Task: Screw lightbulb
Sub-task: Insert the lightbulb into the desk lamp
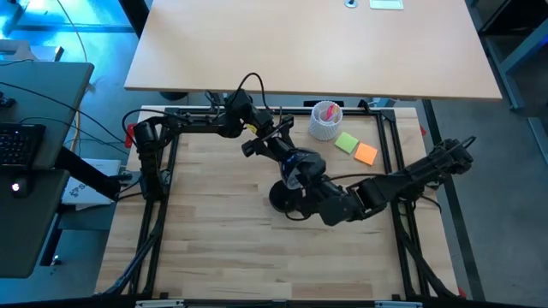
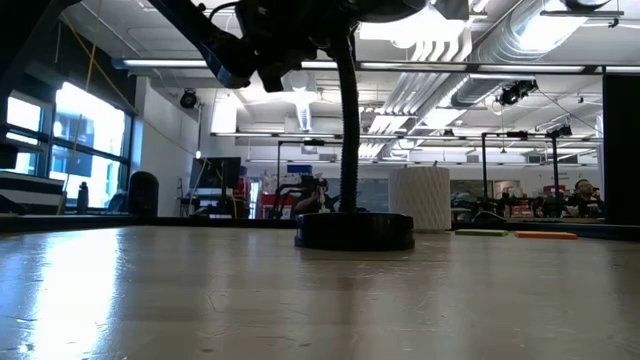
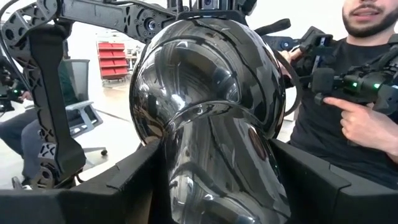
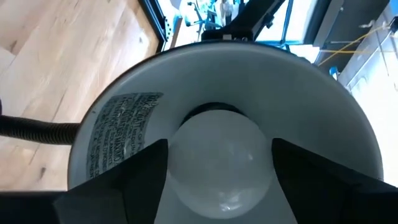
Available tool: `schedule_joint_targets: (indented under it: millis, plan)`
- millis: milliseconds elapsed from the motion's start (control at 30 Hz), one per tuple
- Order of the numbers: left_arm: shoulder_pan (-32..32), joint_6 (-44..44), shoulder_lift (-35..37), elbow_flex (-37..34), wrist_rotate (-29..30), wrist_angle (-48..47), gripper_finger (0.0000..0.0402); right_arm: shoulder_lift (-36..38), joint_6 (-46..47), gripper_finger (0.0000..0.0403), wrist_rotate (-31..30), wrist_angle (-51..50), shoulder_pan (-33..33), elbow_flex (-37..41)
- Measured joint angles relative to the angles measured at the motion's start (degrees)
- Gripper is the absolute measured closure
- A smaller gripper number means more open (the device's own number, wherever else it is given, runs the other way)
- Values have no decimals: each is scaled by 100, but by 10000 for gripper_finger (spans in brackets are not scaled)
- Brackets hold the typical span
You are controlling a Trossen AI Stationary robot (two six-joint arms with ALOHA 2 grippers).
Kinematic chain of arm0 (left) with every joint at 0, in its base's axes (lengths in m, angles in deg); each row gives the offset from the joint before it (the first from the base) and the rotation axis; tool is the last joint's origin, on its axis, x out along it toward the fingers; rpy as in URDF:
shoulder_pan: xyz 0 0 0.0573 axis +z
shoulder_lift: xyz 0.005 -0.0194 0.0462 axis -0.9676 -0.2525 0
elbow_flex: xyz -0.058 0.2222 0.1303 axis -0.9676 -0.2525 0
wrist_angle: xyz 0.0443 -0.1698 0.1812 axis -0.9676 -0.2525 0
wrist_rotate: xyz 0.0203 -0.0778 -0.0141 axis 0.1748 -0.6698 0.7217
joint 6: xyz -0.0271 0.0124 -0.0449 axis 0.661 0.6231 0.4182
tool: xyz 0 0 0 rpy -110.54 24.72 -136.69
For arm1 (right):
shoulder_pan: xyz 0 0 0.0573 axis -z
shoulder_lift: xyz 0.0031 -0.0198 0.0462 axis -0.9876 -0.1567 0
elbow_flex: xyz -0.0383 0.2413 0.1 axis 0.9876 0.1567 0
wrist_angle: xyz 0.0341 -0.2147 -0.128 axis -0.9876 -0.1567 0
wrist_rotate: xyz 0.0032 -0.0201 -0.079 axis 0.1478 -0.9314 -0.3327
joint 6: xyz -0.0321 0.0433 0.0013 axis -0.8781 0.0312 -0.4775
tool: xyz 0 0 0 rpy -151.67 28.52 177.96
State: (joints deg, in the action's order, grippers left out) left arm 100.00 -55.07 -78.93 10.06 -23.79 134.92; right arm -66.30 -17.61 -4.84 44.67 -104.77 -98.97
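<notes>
A black desk lamp stands mid-table on its round base (image 1: 282, 198) (image 2: 353, 230), with its gooseneck (image 2: 347, 120) rising to the glossy black head (image 1: 291, 161) (image 3: 205, 93). My left gripper (image 1: 264, 143) (image 3: 217, 186) reaches in from the far left and is shut on the back of the head. The white lightbulb (image 4: 221, 155) sits in the socket inside the head's white shade (image 4: 311, 106). My right gripper (image 1: 306, 175) (image 4: 221, 180) comes from the right into the shade's mouth and is opening around the bulb. The bulb's screw base is hidden. My left gripper pinches the lamp head's narrower rear part (image 3: 180, 180) between its two fingers (image 3: 118, 186), one on each side. The fingers come in level from the table's left. The head stays raised on its gooseneck. My right gripper has the bulb's rounded sides (image 4: 177, 162) between its two fingers (image 4: 140, 180), at the bulb's widest part. The fingers point into the shade along the bulb's axis, slanting slightly down. The bulb stays seated in the socket.
A white ribbed cup (image 1: 325, 120) (image 2: 420, 198) stands at the far side, with a green sticky pad (image 1: 346, 142) and an orange one (image 1: 366, 154) beside it. A seated person (image 3: 348, 93) shows beyond the table. Bare wood lies toward the near edge.
</notes>
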Motion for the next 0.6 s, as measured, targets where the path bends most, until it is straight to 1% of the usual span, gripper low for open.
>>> schedule_joint_targets:
  millis: [133, 267, 467, 600]
  plan:
    - [0, -17, 2, 0, -2, -15, 137, 0, 264, 123, -11, -18, 8, 0]
    - [-5, -56, 2, 0, -6, -38, 137, 0, 891, 123, -52, -17, 14, 0]
    - [-15, -83, 2, 1, 42, -65, 137, 0, 2310, 123, -24, -27, 88, 0]
    - [-26, -196, 4, 0, 57, -72, 137, 0, 3561, 123, 2, 42, 156, 0]
